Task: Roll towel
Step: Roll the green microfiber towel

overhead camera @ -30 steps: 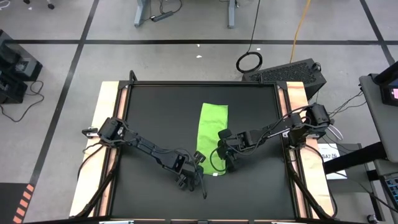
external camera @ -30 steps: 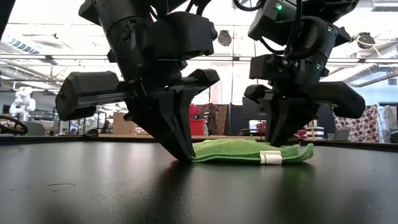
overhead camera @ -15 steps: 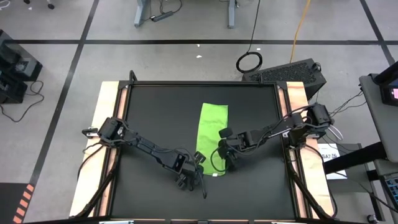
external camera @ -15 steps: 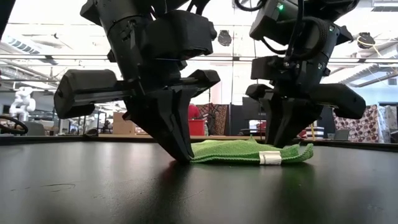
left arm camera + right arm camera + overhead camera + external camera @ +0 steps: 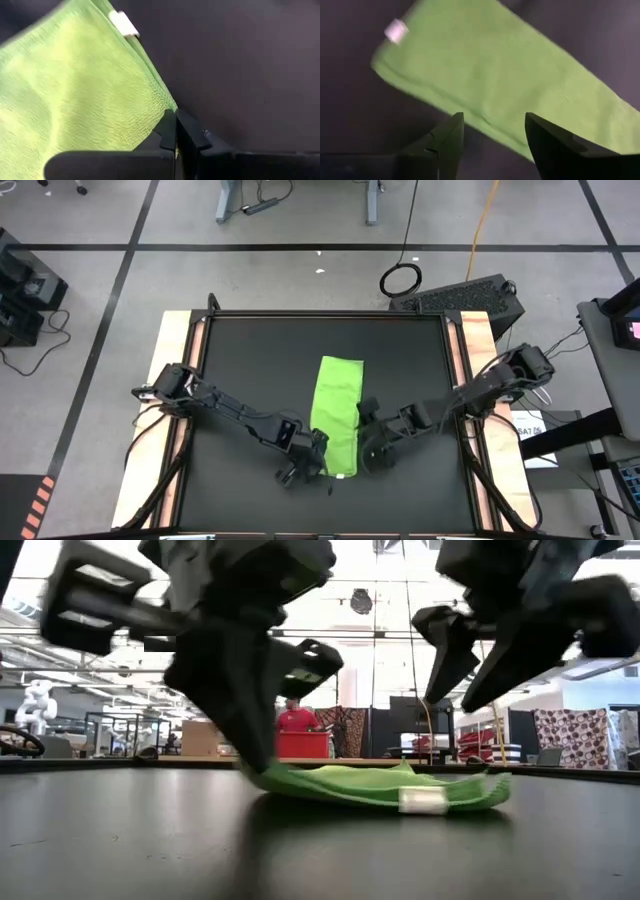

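Pinching the towel (image 5: 336, 415) corner, left hand (image 5: 175, 134); right hand (image 5: 492, 131) open above.

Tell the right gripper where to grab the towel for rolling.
Take the towel at its near short edge, the end with the white tag, at the free corner on the right arm's side. The left gripper pinches the other near corner; the right gripper hangs open above. Come down from above: the cloth lies flat.

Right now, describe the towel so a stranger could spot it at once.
On the black table, look near the middle between the two arms. The towel lies there as a long folded strip, its corner pinched by the left end effector. It is the only lime-green thing, with a small white tag.
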`<state>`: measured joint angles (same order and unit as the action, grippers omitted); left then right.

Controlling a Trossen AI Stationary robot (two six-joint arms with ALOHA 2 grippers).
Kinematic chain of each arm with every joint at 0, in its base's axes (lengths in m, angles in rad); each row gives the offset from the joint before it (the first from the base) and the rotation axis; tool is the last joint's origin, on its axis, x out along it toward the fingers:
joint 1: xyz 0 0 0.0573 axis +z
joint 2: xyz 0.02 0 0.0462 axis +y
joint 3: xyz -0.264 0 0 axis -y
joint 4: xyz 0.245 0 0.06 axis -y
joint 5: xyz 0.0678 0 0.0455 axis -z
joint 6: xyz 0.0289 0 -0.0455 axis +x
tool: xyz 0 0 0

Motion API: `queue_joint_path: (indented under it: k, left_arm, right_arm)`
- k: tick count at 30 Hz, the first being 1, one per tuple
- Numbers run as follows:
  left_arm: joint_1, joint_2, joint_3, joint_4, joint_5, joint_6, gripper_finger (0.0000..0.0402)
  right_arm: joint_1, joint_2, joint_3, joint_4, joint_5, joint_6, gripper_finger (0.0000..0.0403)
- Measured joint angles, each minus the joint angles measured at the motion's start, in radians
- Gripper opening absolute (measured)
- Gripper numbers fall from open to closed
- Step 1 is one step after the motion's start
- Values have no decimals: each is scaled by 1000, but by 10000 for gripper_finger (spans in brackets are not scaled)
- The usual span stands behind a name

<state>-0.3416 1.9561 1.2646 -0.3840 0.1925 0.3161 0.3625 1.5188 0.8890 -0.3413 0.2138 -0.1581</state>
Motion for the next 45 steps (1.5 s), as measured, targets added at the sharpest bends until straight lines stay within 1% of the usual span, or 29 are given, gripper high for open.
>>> queue_joint_path:
  k: [4,9,13,15,18,20,23,25,29,33,36,40,42,45]
  left_arm:
    - [27,5,1,43,96,-24,2]
    - [55,11,2,75,146,-45,2]
    - [76,11,-12,108,179,-84,2]
    - [81,11,-17,123,186,-102,2]
    - [88,10,-32,147,207,-126,2]
    - [95,10,-37,147,221,-151,2]
    - [99,10,-37,148,227,-181,2]
    - [100,9,-37,142,229,-188,2]
    - [111,9,-37,139,254,-227,2]
    - [127,9,-37,138,262,-267,2]
    - [136,9,-37,139,271,-298,2]
    - [147,9,-37,136,276,-346,2]
    - [154,9,-37,130,274,-379,2]
    - [163,8,-36,105,271,-415,2]
  right_arm:
    - [99,33,-3,108,0,37,200]
    - [203,104,-4,206,30,76,193]
    - [266,185,-4,240,89,117,187]
    - [286,223,-5,266,121,121,184]
    - [303,276,-4,310,133,134,182]
    - [308,303,-4,332,168,153,182]
    - [319,319,-3,331,224,175,182]
    - [318,322,-3,332,230,180,177]
    - [316,324,-3,337,230,180,152]
    - [315,325,-3,337,235,189,116]
    - [306,327,-4,330,265,225,87]
    - [283,327,-5,326,264,335,40]
    - [268,327,-5,324,240,405,14]
    - [258,327,-5,322,211,491,6]
